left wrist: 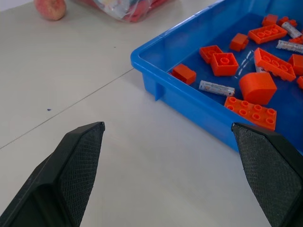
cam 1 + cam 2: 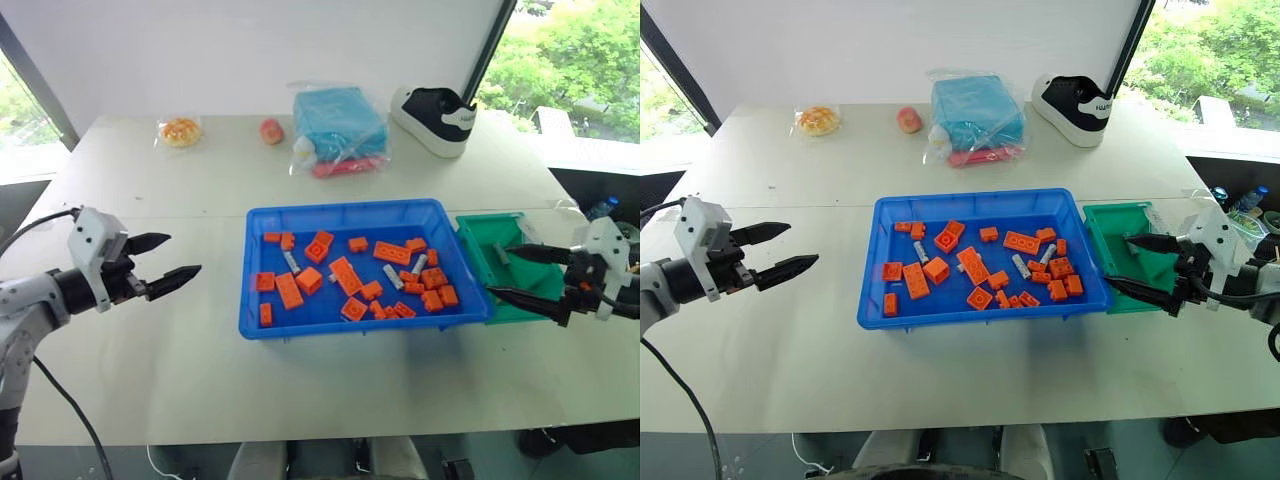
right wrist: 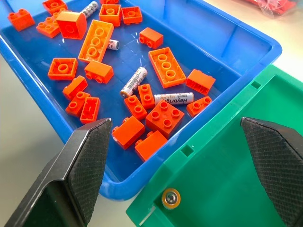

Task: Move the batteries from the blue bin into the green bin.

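The blue bin sits mid-table, holding several orange bricks and grey batteries, also seen in the right wrist view as batteries and in the left wrist view as a battery. The green bin touches the blue bin's right side; a small grey piece lies inside it. My right gripper hangs open over the green bin's near left part, empty. My left gripper is open and empty above the bare table, left of the blue bin.
At the back of the table lie a black-and-white shoe, a bagged blue cloth, a peach-like fruit and a snack packet. Bare table stretches left and in front of the bins.
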Controlling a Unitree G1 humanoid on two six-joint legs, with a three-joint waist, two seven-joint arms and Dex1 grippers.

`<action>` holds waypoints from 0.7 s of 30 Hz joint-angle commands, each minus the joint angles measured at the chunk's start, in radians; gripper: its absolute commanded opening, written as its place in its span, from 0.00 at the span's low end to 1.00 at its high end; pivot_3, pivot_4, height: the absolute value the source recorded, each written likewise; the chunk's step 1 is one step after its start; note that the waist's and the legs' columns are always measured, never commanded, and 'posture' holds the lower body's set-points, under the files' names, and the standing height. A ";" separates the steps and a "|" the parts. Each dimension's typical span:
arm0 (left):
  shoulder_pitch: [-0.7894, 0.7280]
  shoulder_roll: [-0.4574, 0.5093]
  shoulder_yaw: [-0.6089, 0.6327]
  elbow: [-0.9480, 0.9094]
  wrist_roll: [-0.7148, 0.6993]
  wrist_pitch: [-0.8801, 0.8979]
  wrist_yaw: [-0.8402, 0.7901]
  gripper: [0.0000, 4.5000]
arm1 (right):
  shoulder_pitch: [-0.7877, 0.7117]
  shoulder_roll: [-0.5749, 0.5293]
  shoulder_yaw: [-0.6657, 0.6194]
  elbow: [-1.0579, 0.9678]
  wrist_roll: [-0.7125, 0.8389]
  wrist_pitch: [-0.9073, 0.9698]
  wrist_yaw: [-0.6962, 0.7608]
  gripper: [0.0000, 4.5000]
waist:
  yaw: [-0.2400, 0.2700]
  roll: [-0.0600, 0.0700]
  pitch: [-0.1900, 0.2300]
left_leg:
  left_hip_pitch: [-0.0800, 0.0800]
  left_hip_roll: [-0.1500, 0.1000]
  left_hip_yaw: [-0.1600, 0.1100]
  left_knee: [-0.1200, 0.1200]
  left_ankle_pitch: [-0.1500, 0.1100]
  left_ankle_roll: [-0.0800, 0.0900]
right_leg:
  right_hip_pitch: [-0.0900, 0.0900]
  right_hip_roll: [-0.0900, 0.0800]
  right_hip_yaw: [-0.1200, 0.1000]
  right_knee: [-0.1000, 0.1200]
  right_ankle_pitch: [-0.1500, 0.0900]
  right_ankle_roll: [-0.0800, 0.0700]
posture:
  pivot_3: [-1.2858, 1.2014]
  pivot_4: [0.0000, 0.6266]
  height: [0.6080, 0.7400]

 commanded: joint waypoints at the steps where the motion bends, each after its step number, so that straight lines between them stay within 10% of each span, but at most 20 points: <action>1: 0.004 0.008 0.027 -0.036 -0.011 0.000 0.003 1.00 | 0.001 -0.002 -0.031 -0.038 0.017 0.009 -0.012 1.00 | 0.000 0.000 0.000 | 0.000 0.000 0.000 0.000 0.000 0.000 | 0.000 0.000 0.000 0.000 0.000 0.000 | 0.52 0.24 0.90; 21: 0.008 -0.016 0.027 -0.077 -0.022 0.024 0.053 1.00 | -0.063 -0.013 0.004 -0.029 0.012 0.024 -0.023 1.00 | -0.001 -0.001 0.000 | 0.000 0.000 0.000 0.000 0.000 0.000 | 0.000 0.000 0.000 0.000 0.000 0.000 | 0.52 0.24 0.90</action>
